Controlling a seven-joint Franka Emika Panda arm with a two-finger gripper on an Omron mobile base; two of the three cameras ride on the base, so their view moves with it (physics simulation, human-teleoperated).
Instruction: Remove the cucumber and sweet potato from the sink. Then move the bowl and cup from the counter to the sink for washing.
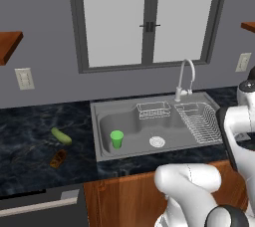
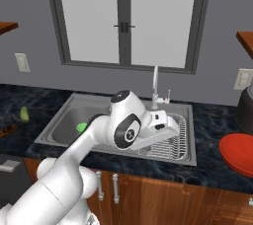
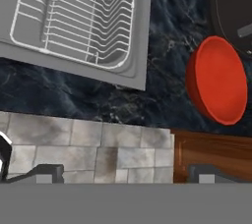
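A: Where do I find the vegetables?

B: On my left base view the cucumber [image 1: 61,136] lies on the dark marble tabletop [image 1: 30,136] at about nine o'clock from the sink [image 1: 149,126], well apart from its rim. The sweet potato [image 1: 58,159] sits near the cucumber, at about six o'clock from it, on the same tabletop.

A: And the cup?

B: The green cup [image 1: 117,139] stands upright inside the sink's basin, at nine o'clock from the round white drain [image 1: 157,142]. The wire basket [image 1: 153,109] is at twelve o'clock of the drain and the wire dish rack [image 1: 200,121] at three o'clock.

A: The bowl?

B: The red bowl [image 3: 216,80] rests on the tabletop beyond the rack side of the sink, next to a dark round pot [image 3: 234,7].

A: Gripper state?

B: The gripper [image 3: 123,171] is spread wide and holds nothing; in my hand view its tips point over the tabletop's front edge, with the bowl on the right.
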